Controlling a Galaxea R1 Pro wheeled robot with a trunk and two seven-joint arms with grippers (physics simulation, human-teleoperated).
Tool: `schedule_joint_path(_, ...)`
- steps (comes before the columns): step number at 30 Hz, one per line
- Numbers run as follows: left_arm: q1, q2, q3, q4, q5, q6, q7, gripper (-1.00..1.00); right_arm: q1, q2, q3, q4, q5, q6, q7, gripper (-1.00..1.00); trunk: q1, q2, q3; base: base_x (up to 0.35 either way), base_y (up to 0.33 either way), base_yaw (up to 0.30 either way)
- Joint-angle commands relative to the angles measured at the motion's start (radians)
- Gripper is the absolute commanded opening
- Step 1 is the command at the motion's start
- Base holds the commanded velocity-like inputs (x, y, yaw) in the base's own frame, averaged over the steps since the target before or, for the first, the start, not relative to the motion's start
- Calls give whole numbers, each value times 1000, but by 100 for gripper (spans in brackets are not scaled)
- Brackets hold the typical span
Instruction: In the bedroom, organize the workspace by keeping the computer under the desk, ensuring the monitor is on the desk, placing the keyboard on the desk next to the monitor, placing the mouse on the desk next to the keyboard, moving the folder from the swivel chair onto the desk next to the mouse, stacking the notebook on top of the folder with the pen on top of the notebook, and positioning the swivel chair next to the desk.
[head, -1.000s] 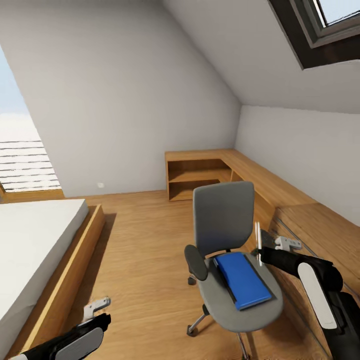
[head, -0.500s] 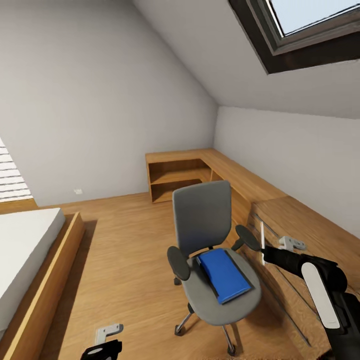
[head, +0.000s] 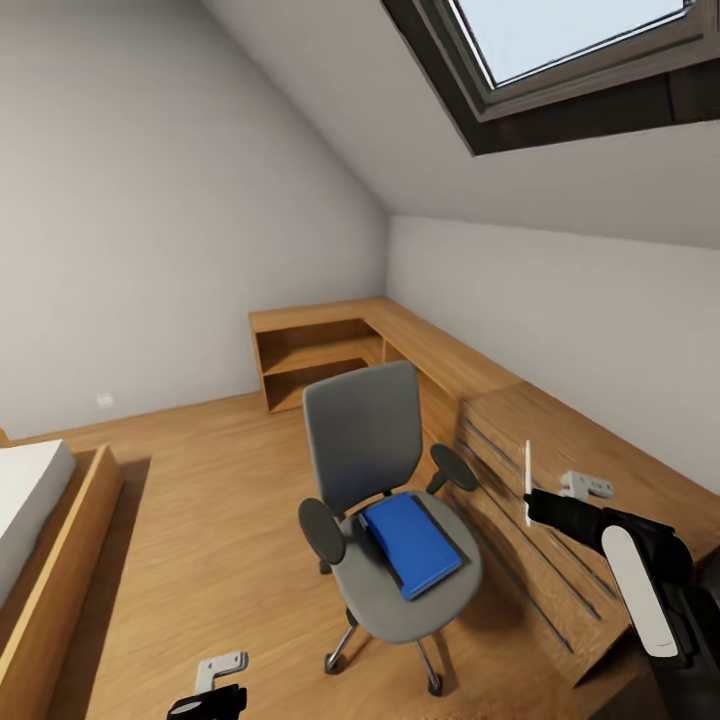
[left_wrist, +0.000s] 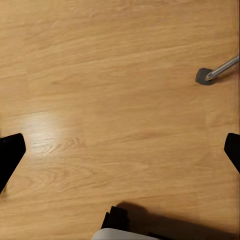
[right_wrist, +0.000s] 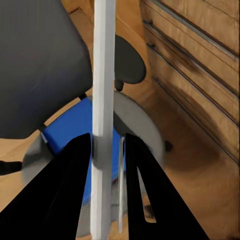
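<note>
In the head view the grey swivel chair (head: 365, 440) stands on the wooden floor, its backrest toward the far wall. A bright blue folder (head: 410, 543) lies flat on its seat. My right gripper (head: 530, 505) hovers just right of the chair's armrest, shut on a thin white pen (head: 527, 470) that stands upright. The right wrist view shows the pen (right_wrist: 104, 75) clamped in the right gripper (right_wrist: 107, 145), with the folder (right_wrist: 70, 132) and seat beyond. My left gripper (left_wrist: 122, 150) hangs open over bare floor, near a chair castor (left_wrist: 204, 76).
A low light-wood shelving unit (head: 330, 345) runs along the far and right walls, with a drawer front (head: 520, 500) close to my right arm. The bed frame (head: 60, 560) is at the left. A skylight (head: 570, 50) is overhead. Floor lies between bed and chair.
The camera has swung to the right, so chair, shelving and bed slide left in the picture. My right gripper keeps the pen upright. The left arm has sunk toward the picture's lower edge.
</note>
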Motion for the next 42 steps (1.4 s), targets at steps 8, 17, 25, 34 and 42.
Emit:
schedule_joint_path(8, 0, -1, -10, -2, 8, -4, 6, 100, -1, -2, -6, -1, -11, 3, -10, -100, -31, 55, 24, 0, 0, -270)
schedule_joint_path(17, 5, -2, -10, -3, 7, -114, 6, 100, -1, -2, -8, 0, -11, 1, -10, -100, -34, 62, 27, 0, 0, -270)
schedule_joint_path(25, 127, -59, -13, -6, -1, -714, 33, 100, -1, -3, -13, 2, -10, -36, -10, -100, -34, 62, 27, 0, 0, -270)
schedule_joint_path(34, 159, -100, -13, -5, -1, -915, 137, 100, -1, -4, -16, 26, -3, -64, -11, -100, -34, 62, 27, 0, 0, -270)
schedule_joint_path(42, 161, -97, -11, -5, 0, -919, 140, 100, -2, -5, -44, 91, 53, -105, -11, -100, -34, 62, 27, 0, 0, -260)
